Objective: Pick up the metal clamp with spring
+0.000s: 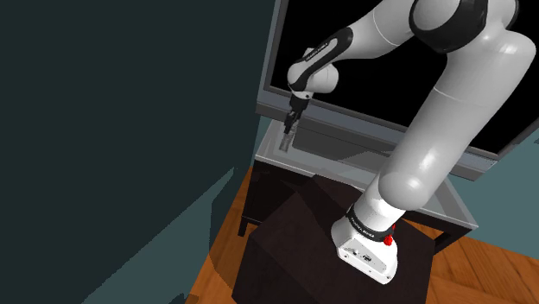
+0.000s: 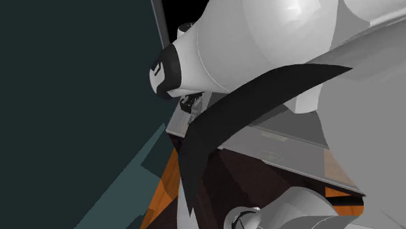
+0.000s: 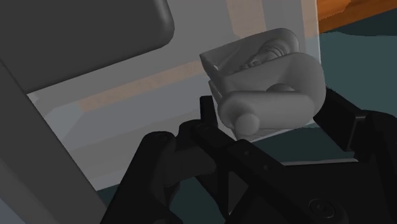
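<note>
The clamp (image 3: pixel 264 79) is a plain grey, chunky piece with rounded handles and a coiled part at its far end. My black gripper (image 3: pixel 275 119) is shut on it, one finger (image 3: pixel 207 118) on each side. In the shoulder view the gripper (image 1: pixel 291 128) points straight down at the left end of the grey table (image 1: pixel 363 168), with the small grey clamp (image 1: pixel 288 143) hanging from its tips. I cannot tell whether the clamp touches the tabletop. My own arm hides most of the second exterior view.
Behind the table stands a large black panel in a grey frame (image 1: pixel 270 60). A dark teal wall (image 1: pixel 112 129) rises close on the shoulder view's left. The dark stand (image 1: pixel 294 250) sits on a wooden floor (image 1: pixel 216 268) in front of the table.
</note>
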{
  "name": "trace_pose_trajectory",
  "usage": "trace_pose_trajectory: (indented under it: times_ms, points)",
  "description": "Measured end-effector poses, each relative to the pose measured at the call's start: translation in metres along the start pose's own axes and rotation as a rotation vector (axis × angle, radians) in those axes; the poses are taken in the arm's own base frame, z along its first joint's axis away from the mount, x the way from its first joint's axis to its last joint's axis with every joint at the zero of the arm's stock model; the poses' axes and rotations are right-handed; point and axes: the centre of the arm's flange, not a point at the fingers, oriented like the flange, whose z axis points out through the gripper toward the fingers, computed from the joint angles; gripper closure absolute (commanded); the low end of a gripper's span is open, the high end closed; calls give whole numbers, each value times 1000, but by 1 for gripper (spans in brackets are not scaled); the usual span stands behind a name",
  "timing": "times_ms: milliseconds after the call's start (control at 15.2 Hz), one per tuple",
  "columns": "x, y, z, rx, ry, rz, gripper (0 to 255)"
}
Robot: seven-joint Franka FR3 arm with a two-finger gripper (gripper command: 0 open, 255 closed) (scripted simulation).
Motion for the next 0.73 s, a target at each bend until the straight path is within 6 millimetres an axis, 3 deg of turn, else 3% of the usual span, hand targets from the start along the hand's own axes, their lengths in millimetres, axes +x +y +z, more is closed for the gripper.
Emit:
trace_pose_trajectory:
  times_ms: [726]
  points:
    - [1, -3, -56, 0, 0, 0, 255]
